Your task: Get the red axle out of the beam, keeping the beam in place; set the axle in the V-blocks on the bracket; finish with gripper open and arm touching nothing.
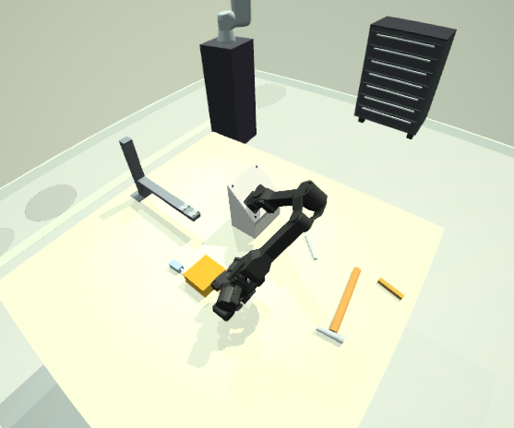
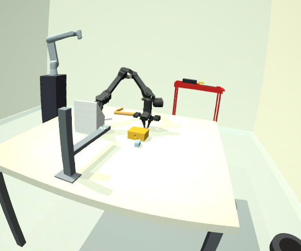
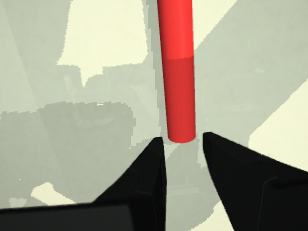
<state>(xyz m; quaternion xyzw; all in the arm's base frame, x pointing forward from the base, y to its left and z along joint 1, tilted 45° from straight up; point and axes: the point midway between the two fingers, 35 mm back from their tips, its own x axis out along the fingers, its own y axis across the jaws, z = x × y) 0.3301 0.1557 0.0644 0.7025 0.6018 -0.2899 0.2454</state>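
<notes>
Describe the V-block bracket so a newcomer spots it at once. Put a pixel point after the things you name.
On the pale table [image 1: 124, 360] [image 2: 156, 186] stands a dark grey upright post [image 1: 131, 159] [image 2: 67, 140]. The bracket's grey arm [image 1: 165, 194] [image 2: 89, 141] juts from it, raised, unlike the yellow block [image 1: 205, 273] [image 2: 138, 133], with small pale blocks at its free end.
</notes>
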